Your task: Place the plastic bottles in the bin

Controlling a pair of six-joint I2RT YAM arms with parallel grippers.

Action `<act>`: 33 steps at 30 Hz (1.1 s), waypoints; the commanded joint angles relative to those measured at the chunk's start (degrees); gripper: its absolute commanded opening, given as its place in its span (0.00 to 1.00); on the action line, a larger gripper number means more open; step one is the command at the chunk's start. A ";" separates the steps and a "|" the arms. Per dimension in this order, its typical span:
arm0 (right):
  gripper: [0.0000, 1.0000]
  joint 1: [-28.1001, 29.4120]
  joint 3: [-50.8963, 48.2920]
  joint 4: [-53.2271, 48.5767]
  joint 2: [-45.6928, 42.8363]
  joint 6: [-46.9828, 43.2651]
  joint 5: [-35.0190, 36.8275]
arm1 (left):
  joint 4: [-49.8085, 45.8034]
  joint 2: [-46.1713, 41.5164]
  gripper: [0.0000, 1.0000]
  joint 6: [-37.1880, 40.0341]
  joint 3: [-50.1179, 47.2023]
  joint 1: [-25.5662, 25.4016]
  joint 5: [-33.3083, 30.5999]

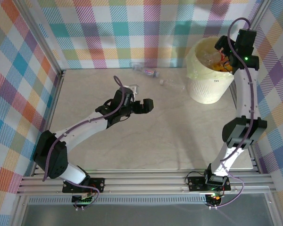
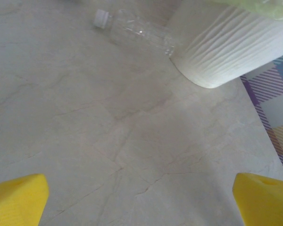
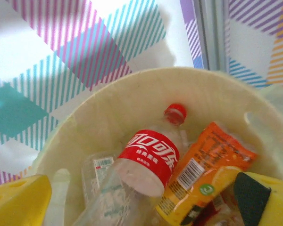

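The bin (image 1: 198,89) stands at the table's far right, a ribbed cream bucket with a yellowish liner. My right gripper (image 1: 226,55) hangs over its mouth, open (image 3: 146,202). Beneath it, inside the bin (image 3: 132,89), lie a red-labelled bottle (image 3: 151,157), an orange-labelled one (image 3: 203,174) and a clear one (image 3: 101,188). Neither yellow finger touches them. A clear white-capped bottle (image 1: 172,85) (image 2: 137,33) lies on the table against the bin wall (image 2: 217,52). Another bottle (image 1: 146,71) rests by the back wall. My left gripper (image 1: 142,106) is mid-table, open (image 2: 141,202) and empty.
A small pale object (image 1: 131,88) lies on the table just beyond the left wrist. Checked walls close in the table on the left, back and right. Bare marbled tabletop (image 2: 132,132) stretches between the left gripper and the bin.
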 commanded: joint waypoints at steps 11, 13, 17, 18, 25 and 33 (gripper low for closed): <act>1.00 12.97 -5.28 -1.75 -5.32 -27.18 -32.99 | -0.57 -2.16 1.00 -6.21 -2.95 4.03 -5.86; 1.00 16.40 -5.02 -3.21 -3.20 -34.13 -32.40 | -0.65 -2.67 1.00 -7.30 -3.68 4.40 -6.86; 1.00 20.52 -4.92 -4.33 1.97 -41.67 -31.83 | -0.96 -4.16 1.00 -9.56 -5.51 5.14 -9.13; 1.00 21.38 -4.62 -4.57 3.53 -43.59 -31.07 | -1.21 -4.71 1.00 -10.07 -6.04 5.39 -9.84; 1.00 23.40 1.95 -7.35 16.33 -47.94 -23.83 | -4.07 -8.88 1.00 -11.72 -9.06 6.71 -13.86; 1.00 23.59 11.22 -10.40 30.59 -47.88 -11.80 | -6.89 -11.93 1.00 -12.40 -10.91 7.08 -16.85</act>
